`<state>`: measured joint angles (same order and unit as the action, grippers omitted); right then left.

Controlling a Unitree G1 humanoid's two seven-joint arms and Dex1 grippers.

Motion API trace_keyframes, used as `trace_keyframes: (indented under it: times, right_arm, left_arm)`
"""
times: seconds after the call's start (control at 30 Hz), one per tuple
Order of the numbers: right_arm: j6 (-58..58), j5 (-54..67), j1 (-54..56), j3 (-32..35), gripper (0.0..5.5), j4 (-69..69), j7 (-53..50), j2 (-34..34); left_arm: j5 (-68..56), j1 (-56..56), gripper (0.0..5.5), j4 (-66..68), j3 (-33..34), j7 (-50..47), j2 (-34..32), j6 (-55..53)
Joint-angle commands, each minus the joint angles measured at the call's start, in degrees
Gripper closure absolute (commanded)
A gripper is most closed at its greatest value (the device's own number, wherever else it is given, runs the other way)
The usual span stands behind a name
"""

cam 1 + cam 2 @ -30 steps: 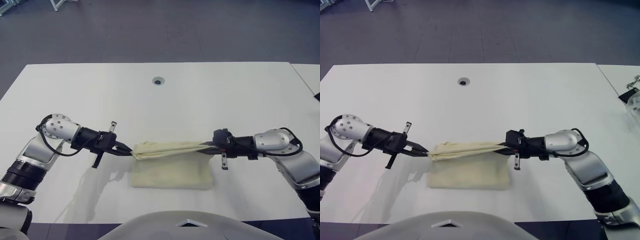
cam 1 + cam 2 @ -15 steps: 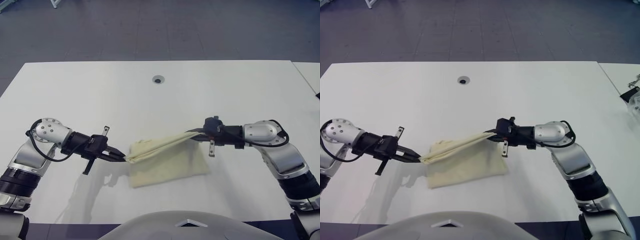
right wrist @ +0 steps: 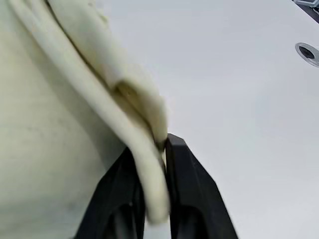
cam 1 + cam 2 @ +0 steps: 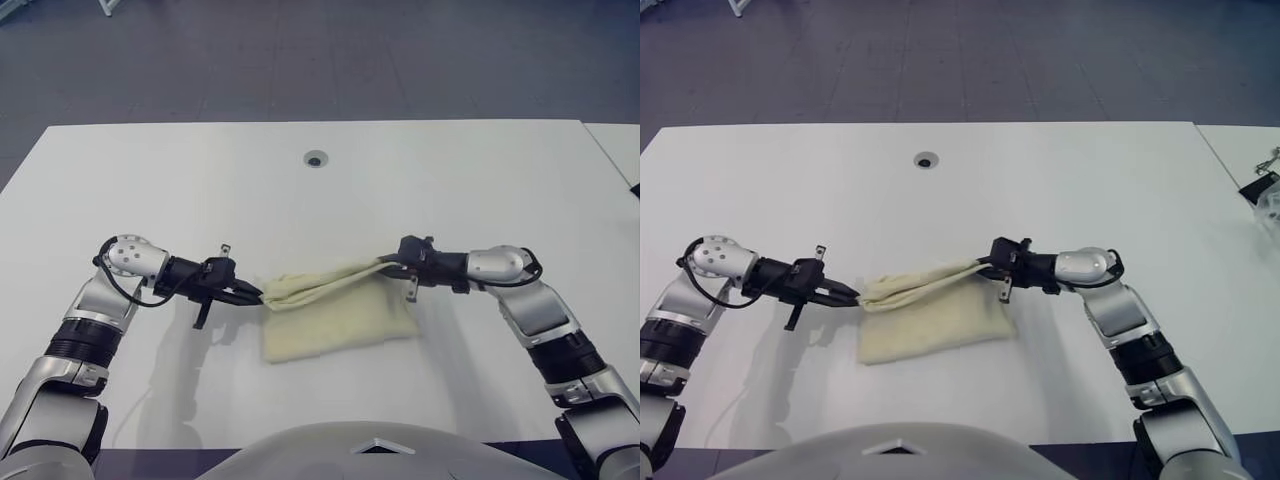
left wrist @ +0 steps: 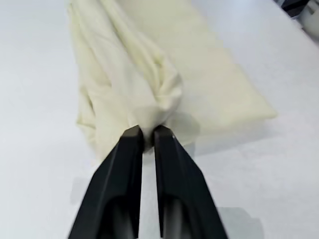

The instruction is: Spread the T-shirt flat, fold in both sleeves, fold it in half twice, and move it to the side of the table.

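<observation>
The cream T-shirt (image 4: 340, 320) is lying folded toward the near side of the white table (image 4: 480, 170), its far edge bunching up into a raised ridge. The left gripper (image 4: 260, 296) is pinching one end of that ridge and the right gripper (image 4: 384, 266) the other, fingers pressing tight on cloth.

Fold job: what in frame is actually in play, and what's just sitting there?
In play:
- T-shirt, partly folded, top layer pinched at both ends
- left gripper, shut on the shirt
- right gripper, shut on the shirt
- table

Lying about:
- grommet hole, far middle of the table
- dark and clear item on the neighbouring surface, right edge
</observation>
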<state>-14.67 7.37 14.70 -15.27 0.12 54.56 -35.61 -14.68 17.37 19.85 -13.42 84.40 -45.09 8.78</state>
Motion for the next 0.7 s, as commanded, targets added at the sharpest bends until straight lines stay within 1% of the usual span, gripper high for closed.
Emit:
trace_keyframes:
  times: [0.03, 0.13, 0.2, 0.27, 0.33, 0.43, 0.53, 0.6, 0.63, 0.7]
  right_arm:
    - [-7.95, 7.01, 1.64, 7.1, 4.25, 0.11, -2.27, 2.49]
    - [-12.51, 9.8, 3.01, 10.96, 3.83, 1.5, -5.84, 4.54]
    - [-13.66, 10.18, 3.59, 12.85, 3.52, 1.17, -8.51, 5.31]
    - [-14.52, 9.95, 4.36, 14.59, 3.19, 0.68, -11.48, 5.84]
    - [-15.3, 9.99, 3.93, 14.68, 2.91, -2.08, -12.47, 5.71]
    - [-19.77, 13.54, 0.72, 12.37, 2.51, -10.85, -10.87, 6.08]
    - [-21.89, 15.26, -4.23, 8.61, 2.08, -17.74, -9.04, 5.59]
    - [-22.46, 15.75, -6.89, 7.46, 1.79, -20.07, -9.02, 5.27]
    - [-22.66, 15.92, -7.87, 6.89, 1.63, -20.93, -8.82, 5.01]
    - [-22.84, 15.2, -8.96, 4.77, 1.3, -21.67, -8.39, 4.63]
  left_arm:
    - [-2.32, 2.27, 4.39, 0.75, 5.4, -5.9, 1.95, -5.84]
    - [-2.4, 3.37, 3.96, 2.19, 8.57, -11.97, 4.23, -7.56]
    - [-0.64, 3.97, 3.64, 3.55, 9.27, -14.92, 4.93, -6.32]
    - [0.59, 3.69, 3.3, 3.96, 9.66, -16.52, 4.87, -4.96]
    - [0.38, 2.66, 3.0, 1.58, 10.39, -17.45, 4.99, -4.73]
    - [-4.51, -0.38, 2.59, -8.79, 11.62, -18.17, 6.25, -10.33]
    - [-7.26, -4.89, 2.14, -19.01, 10.37, -18.5, 6.86, -14.58]
    - [-5.0, -6.89, 1.84, -20.65, 9.05, -19.33, 6.86, -13.17]
    - [-1.63, -7.25, 1.68, -19.51, 8.21, -21.3, 6.84, -11.09]
    - [6.46, -6.84, 1.33, -13.88, 6.62, -26.63, 7.38, -3.82]
